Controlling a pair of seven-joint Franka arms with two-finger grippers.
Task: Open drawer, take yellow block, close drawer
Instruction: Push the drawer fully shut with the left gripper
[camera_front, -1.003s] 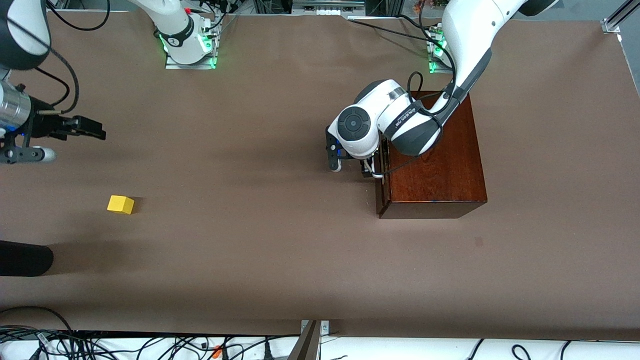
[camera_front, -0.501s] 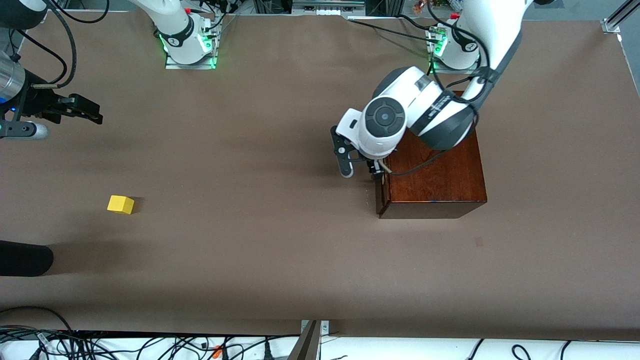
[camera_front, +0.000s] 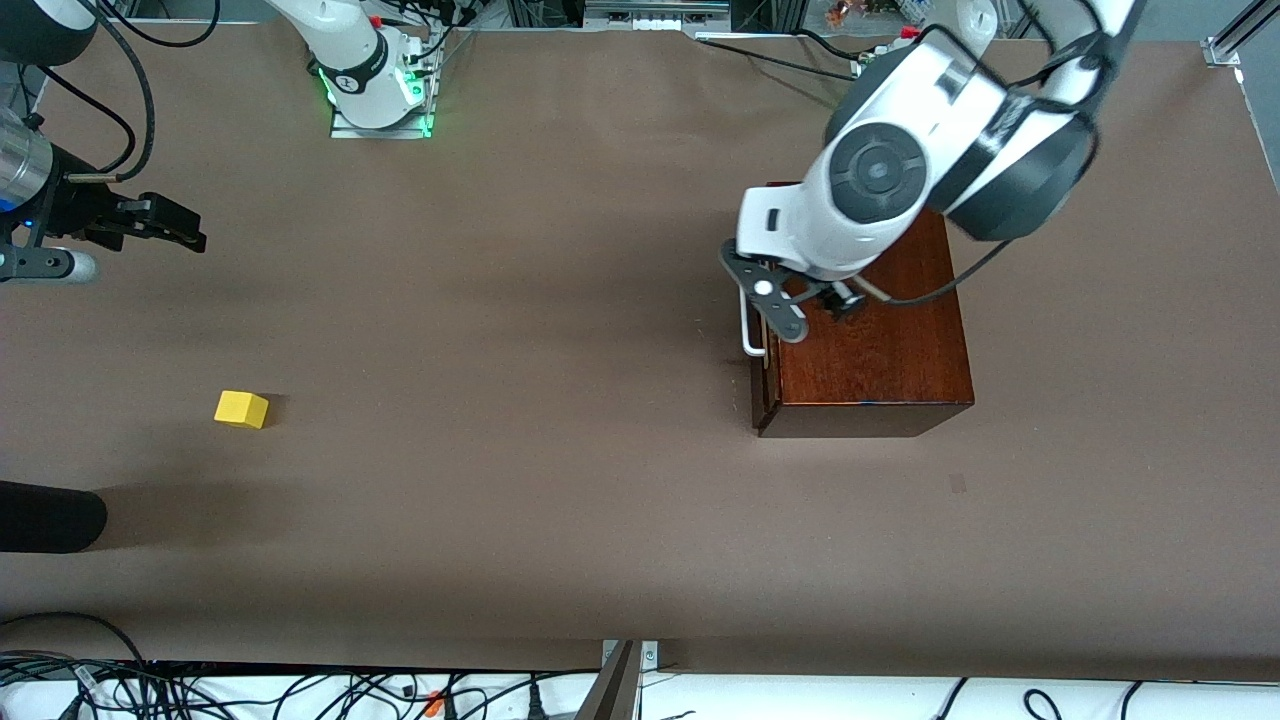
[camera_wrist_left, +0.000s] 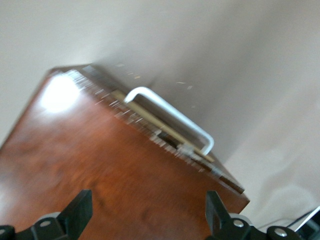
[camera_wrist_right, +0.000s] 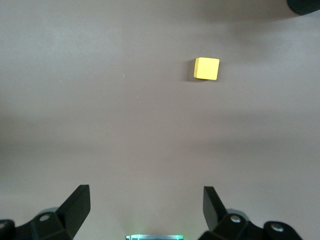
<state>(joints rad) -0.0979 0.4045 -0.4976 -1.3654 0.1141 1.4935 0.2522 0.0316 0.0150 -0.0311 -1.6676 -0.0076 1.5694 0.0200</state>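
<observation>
The dark mahogany box stands toward the left arm's end of the table. Its drawer is pushed in, and the white bar handle sticks out from the front; it also shows in the left wrist view, with a thin pale strip beside it. My left gripper hangs open and empty over the box top, near the drawer edge. The yellow block lies on the bare table toward the right arm's end. My right gripper is open and empty, up in the air, with the block ahead of it.
A black rounded object juts in at the table edge at the right arm's end, nearer the front camera than the block. Cables run along the near edge. The arm bases stand at the back.
My left gripper has lifted away from in front of the drawer's handle and moved up over the box top. My right gripper shifted slightly toward the bases, then held still.
</observation>
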